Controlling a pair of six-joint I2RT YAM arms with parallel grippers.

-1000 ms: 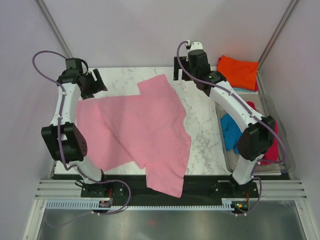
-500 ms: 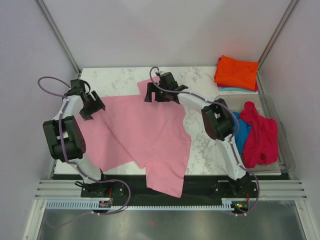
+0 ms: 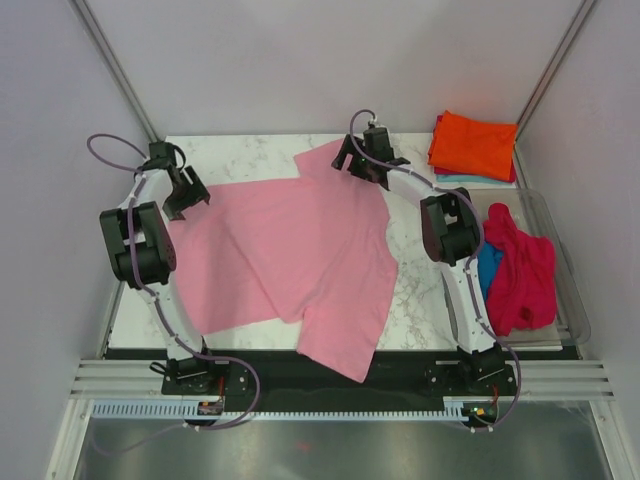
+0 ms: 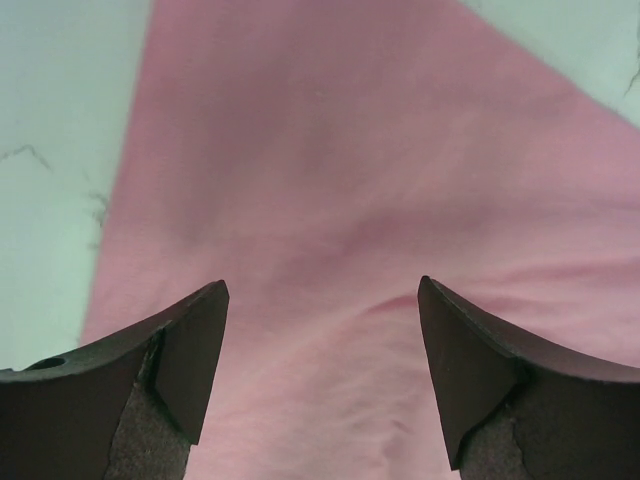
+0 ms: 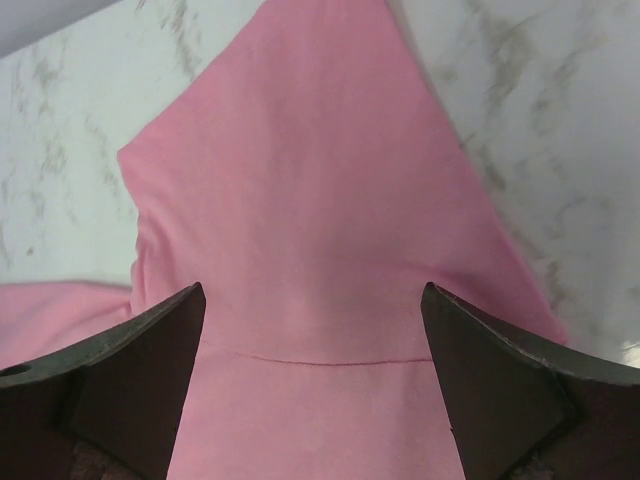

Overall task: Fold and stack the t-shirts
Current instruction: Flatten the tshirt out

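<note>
Lying under both wide-spread grippers, light pink t-shirt: left gripper near its edge, right gripper over a sleeve.

You had the light pink t-shirt, soft matt cloth with faint creases, on the table, whose veined marble-look top was smooth. Right of that shirt, your bin was clear glossy plastic.

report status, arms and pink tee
Left gripper, right gripper: jaws open over light pink tee. Tee spread out, overhanging near edge. Orange tee folded, apart.
</note>
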